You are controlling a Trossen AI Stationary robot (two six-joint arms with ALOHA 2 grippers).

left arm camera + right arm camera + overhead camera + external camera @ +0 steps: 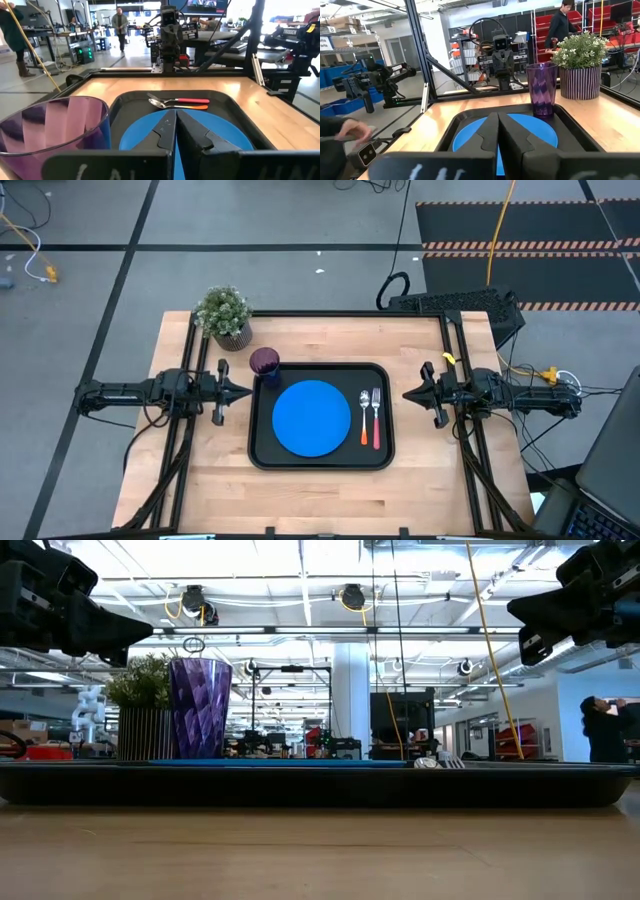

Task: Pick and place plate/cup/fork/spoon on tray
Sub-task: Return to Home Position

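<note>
Tray (pixel 263 442) between left tool (pixel 247 391), right tool (pixel 406 393)

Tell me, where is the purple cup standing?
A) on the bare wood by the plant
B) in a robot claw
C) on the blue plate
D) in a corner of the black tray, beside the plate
D: from above, the cup stands upright inside a corner of the tray, beside the plate; the left gripper and right gripper sit shut at the tray's sides, holding nothing.

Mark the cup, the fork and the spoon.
cup (pixel 264 362), high view, on its open top.
fork (pixel 377 420), high view, on its red-pink handle.
spoon (pixel 364 418), high view, on its orange handle.
</note>
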